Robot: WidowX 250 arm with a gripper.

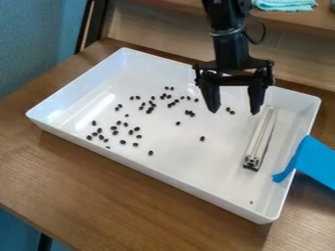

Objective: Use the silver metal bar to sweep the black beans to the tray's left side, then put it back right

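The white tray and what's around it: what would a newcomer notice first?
Probably the black gripper, hanging open over the white tray's far side. Next, the small dark bean-like pieces, scattered mostly over the tray's left and middle. The bright blue strip at its right edge stands out too, beside a long pale bar.

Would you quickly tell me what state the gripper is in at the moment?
Gripper: open, its fingers spread wide, holding nothing, above the white tray.
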